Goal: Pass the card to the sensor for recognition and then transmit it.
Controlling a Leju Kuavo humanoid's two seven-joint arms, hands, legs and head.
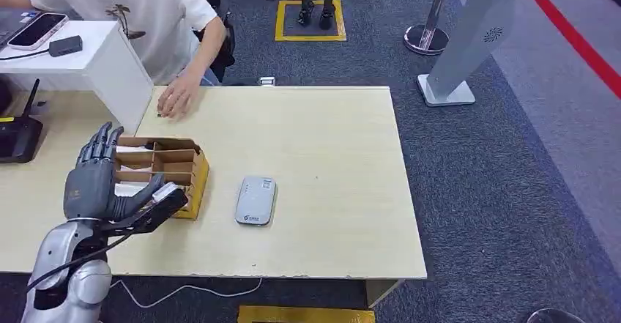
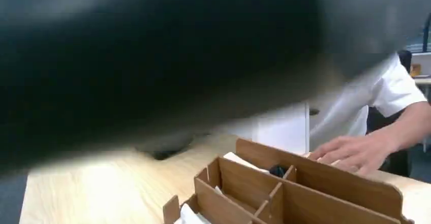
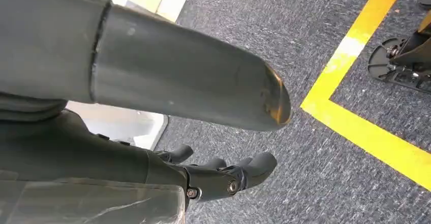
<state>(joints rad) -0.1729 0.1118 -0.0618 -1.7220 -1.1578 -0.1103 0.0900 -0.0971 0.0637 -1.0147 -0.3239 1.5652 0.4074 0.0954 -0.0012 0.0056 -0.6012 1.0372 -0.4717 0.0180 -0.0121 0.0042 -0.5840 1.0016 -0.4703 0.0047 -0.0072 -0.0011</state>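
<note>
Cards (image 1: 130,189) sit in the wooden box (image 1: 192,163), white edges poking from the slots. The left hand (image 1: 94,179) hovers just left of it, fingers spread, thumb out, nothing held. So we're at the pick. Next: pinch one card, carry it to the sensor (image 1: 255,200) beside the box. The right hand (image 3: 223,176) hangs over carpet, fingers held out open, empty.

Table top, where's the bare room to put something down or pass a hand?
Free: the wide stretch of table right of the card reader, out to its right edge. Crowded: the left side, with the wooden box, the left hand beside it, and a person's hand behind.
</note>
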